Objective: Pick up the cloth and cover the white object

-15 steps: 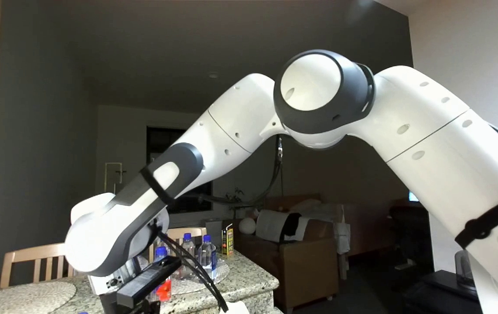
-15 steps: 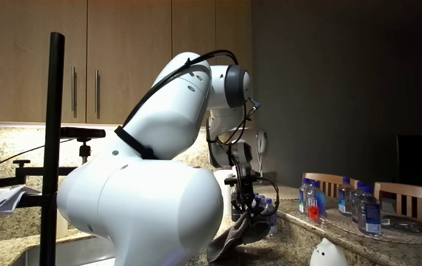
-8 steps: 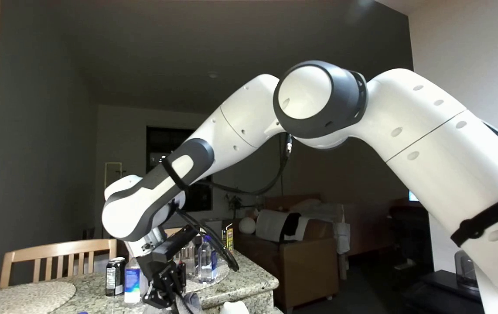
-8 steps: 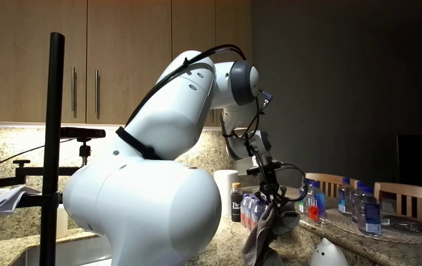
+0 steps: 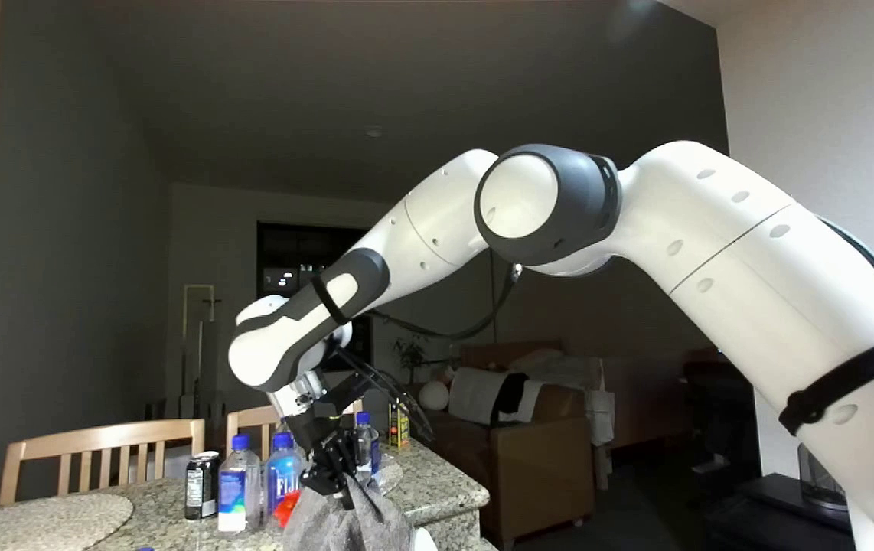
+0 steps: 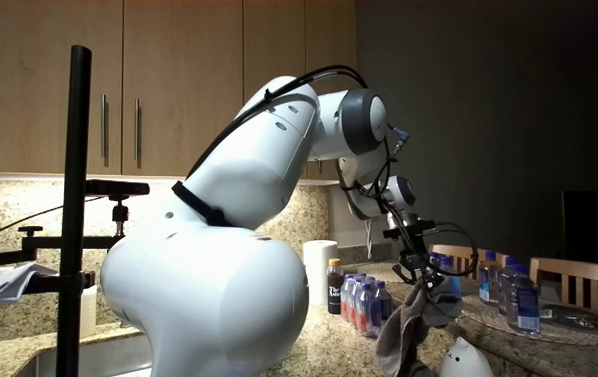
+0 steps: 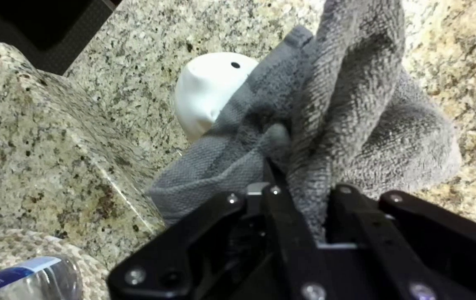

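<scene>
The grey cloth (image 7: 359,83) hangs bunched from my gripper (image 7: 306,187), which is shut on it; its fingertips are partly buried in the folds. In both exterior views the gripper (image 6: 427,280) (image 5: 339,476) holds the cloth (image 6: 403,335) (image 5: 349,524) up with its folds hanging down. The white object (image 6: 465,360), a rounded figure with a pointed top and small dark eyes, stands on the counter just right of the cloth. In the wrist view the white object (image 7: 209,89) is partly hidden behind the cloth's left edge. Only a sliver of it shows beside the cloth in an exterior view (image 5: 423,540).
A raised granite ledge (image 6: 534,351) runs beside the white object. Water bottles (image 6: 523,303) stand on a woven mat there; a bottle (image 7: 33,277) shows in the wrist view. Packed bottles (image 6: 366,309), a dark bottle (image 6: 334,288) and a paper roll (image 6: 320,267) stand behind. A black can (image 5: 202,486) is on the ledge.
The arm has carried the cloth sideways and forward to beside the white object. The bottles behind it have come into view. The gripper has stayed shut on the cloth.
</scene>
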Available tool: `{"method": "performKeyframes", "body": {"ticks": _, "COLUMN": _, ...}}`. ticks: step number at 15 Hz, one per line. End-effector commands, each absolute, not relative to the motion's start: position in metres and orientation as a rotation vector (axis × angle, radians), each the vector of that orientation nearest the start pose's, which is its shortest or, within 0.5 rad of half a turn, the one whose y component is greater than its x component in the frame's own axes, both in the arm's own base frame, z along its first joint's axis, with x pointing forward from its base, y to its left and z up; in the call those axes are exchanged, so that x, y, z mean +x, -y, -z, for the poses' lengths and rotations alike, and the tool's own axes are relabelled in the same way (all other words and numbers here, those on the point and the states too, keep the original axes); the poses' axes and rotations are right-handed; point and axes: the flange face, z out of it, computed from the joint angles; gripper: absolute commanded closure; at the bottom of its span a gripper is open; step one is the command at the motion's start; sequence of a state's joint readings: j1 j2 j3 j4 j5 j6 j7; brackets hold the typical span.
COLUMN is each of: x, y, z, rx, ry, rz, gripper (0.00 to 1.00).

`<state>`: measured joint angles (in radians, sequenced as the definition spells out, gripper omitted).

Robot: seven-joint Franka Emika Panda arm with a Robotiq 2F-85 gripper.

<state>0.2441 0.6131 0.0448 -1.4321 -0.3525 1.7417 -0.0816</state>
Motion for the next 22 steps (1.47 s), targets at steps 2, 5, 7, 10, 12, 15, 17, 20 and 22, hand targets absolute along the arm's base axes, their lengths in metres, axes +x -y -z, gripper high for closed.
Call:
{"method": "performKeyframes", "body": {"ticks": 2, "x": 0.669, "y": -0.144, "z": -0.325, "rx": -3.238, "ry": 0.895, "rz": -0.586, "gripper": 0.90}}
{"method": "performKeyframes", "body": {"ticks": 5, "x": 0.665, "y": -0.139, "z": -0.344, "rx": -3.182, "ry": 0.973, "rz": -0.641, "gripper": 0.90}}
{"method": "performKeyframes", "body": {"ticks": 7, "x": 0.664, "y": -0.131, "z": -0.356, "rx": -3.135, "ry": 1.034, "rz": -0.673, "gripper": 0.91}}
{"method": "performKeyframes", "body": {"ticks": 10, "x": 0.670, "y": -0.108, "z": -0.369, "rx": -3.086, "ry": 1.094, "rz": -0.667, "gripper": 0.91}}
{"method": "performKeyframes", "body": {"ticks": 12, "x": 0.673, "y": -0.088, "z": -0.369, "rx": -3.046, "ry": 1.127, "rz": -0.664, "gripper": 0.91}}
{"method": "performKeyframes", "body": {"ticks": 15, "x": 0.675, "y": -0.053, "z": -0.362, "rx": -2.985, "ry": 1.160, "rz": -0.691, "gripper": 0.91}}
{"method": "performKeyframes", "body": {"ticks": 17, "x": 0.676, "y": -0.031, "z": -0.359, "rx": -2.969, "ry": 1.162, "rz": -0.690, "gripper": 0.91}}
{"method": "performKeyframes", "body": {"ticks": 20, "x": 0.679, "y": 0.000, "z": -0.349, "rx": -2.912, "ry": 1.178, "rz": -0.702, "gripper": 0.91}}
{"method": "performKeyframes", "body": {"ticks": 22, "x": 0.679, "y": 0.016, "z": -0.336, "rx": -2.836, "ry": 1.200, "rz": -0.735, "gripper": 0.91}}
